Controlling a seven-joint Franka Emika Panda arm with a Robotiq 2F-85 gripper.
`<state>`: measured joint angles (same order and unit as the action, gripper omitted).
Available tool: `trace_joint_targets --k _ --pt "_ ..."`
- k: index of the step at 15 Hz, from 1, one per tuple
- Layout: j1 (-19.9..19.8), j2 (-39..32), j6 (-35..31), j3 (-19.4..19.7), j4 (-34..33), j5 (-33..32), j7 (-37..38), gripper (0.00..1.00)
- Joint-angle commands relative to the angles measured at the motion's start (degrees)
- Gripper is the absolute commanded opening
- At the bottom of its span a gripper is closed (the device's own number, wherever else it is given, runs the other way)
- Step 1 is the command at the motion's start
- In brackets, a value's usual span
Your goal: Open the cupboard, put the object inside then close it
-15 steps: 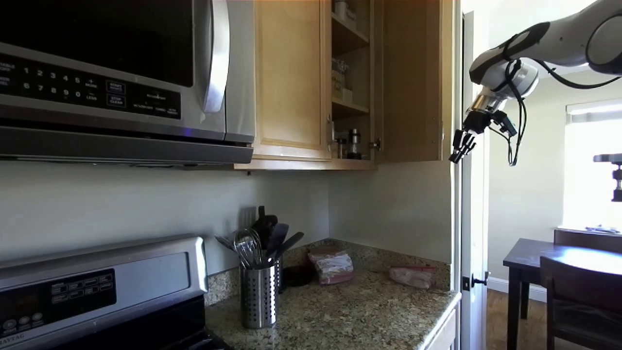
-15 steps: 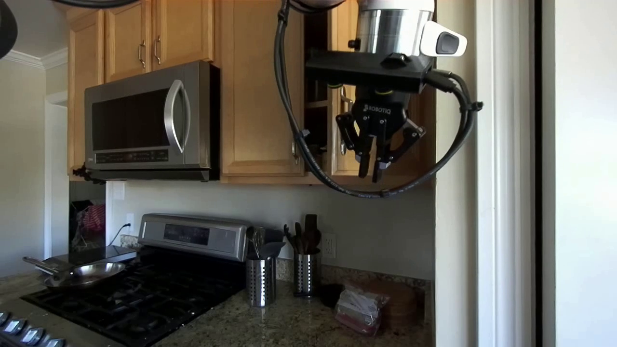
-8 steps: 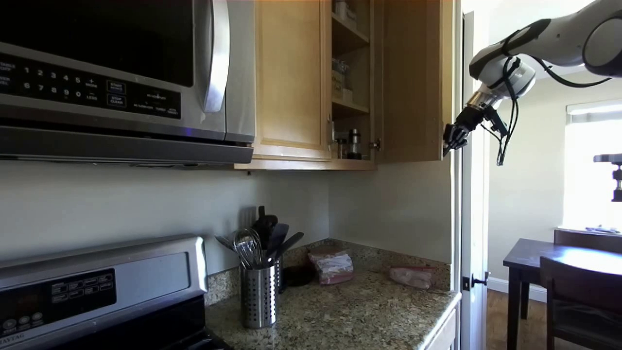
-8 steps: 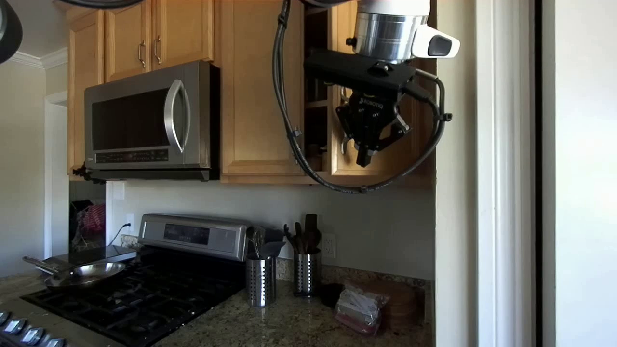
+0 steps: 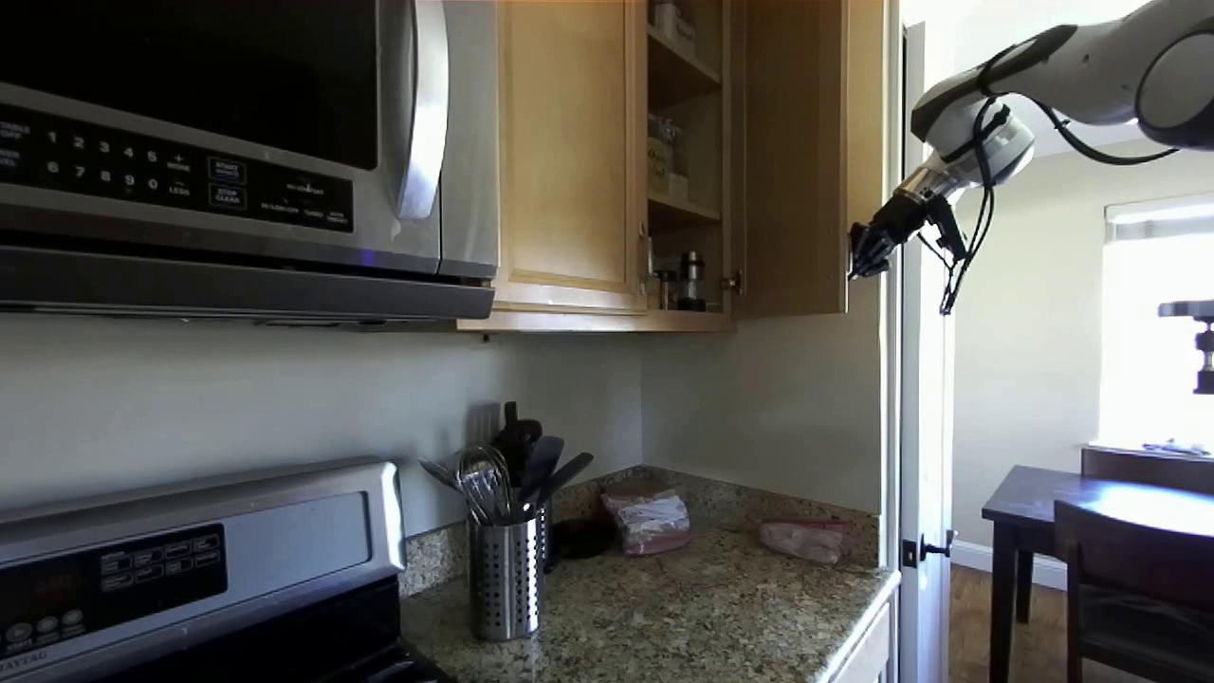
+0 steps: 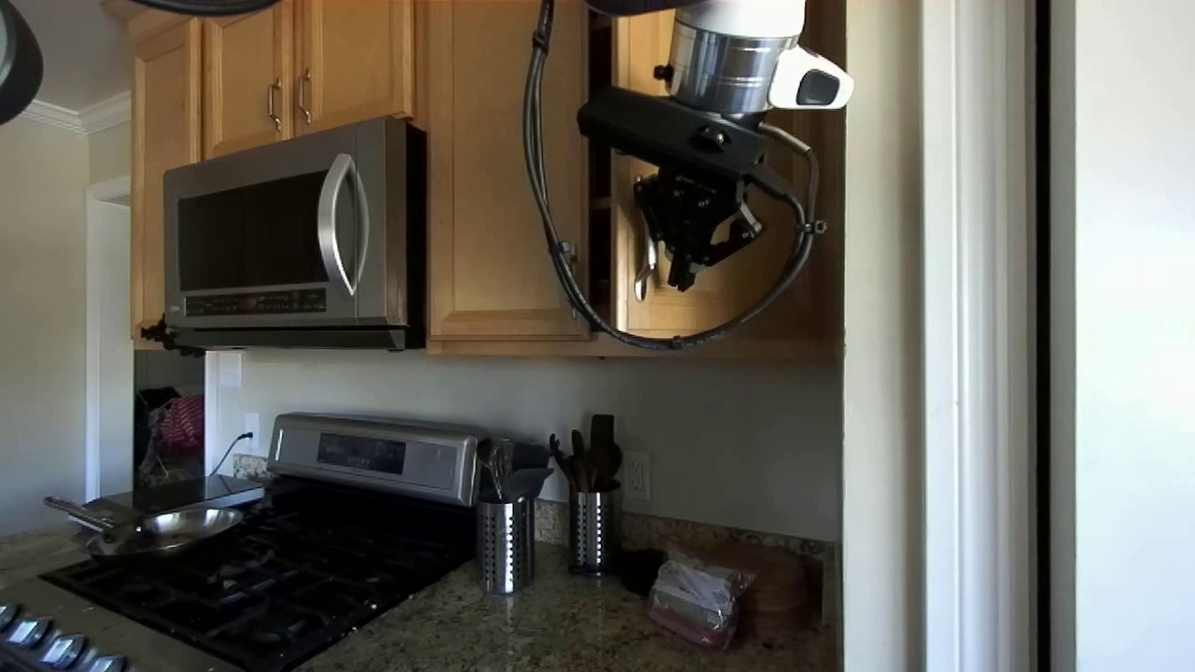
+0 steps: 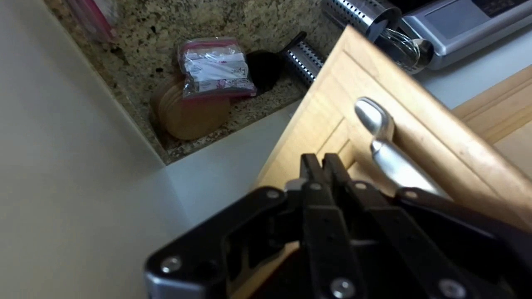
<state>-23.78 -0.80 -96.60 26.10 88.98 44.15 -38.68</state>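
Kitchen wall (image 5: 768, 417): pale, plain, meeting another at a corner; off to one side, a dark table (image 5: 1029, 486) and a bright window (image 5: 1138, 379).
Counter (image 5: 683, 607): speckled stone, bearing two punched metal cans (image 6: 505, 551) of utensils (image 6: 602, 448), clear bags (image 7: 216, 68) and a stack of round boards (image 7: 191, 120).
Cupboard (image 5: 569, 152): light wood, fixed on the wall above the counter, next to the steel microwave (image 5: 237, 85); shelves (image 5: 685, 209) and jars (image 5: 691, 275) show inside.
Shut door (image 6: 509, 187): flat in the cupboard's front, on the microwave side, long axis upright.
Open door (image 5: 792, 161): standing out from the cupboard, long axis upright, inner face toward the microwave.
Handle (image 7: 399, 164): silver bar, upright near the open door's free edge, slanting in the wrist view.
Gripper (image 7: 321, 161): nearly closed, a thin gap between the fingertips (image 7: 309, 164), nothing in its hold; it slopes down in front of the open door, just beside the handle. Contact with the wood cannot be told.
Microwave keypad (image 5: 199, 171): digits, MORE, LESS, START, STOP, CLEAR.
Stove panel (image 5: 294, 545): MAYTAG, in a lower corner.
Clear bags: one carries writing too blurred to read.
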Motion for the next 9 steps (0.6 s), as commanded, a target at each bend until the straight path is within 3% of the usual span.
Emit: trace_joint_targets --k 1,9 --pt "0.3 0.4 1.2 -1.7 -0.3 3.4 -0.4 0.08" --pt "3.6 3.0 6.2 -6.2 0.9 8.6 -3.7 0.08"
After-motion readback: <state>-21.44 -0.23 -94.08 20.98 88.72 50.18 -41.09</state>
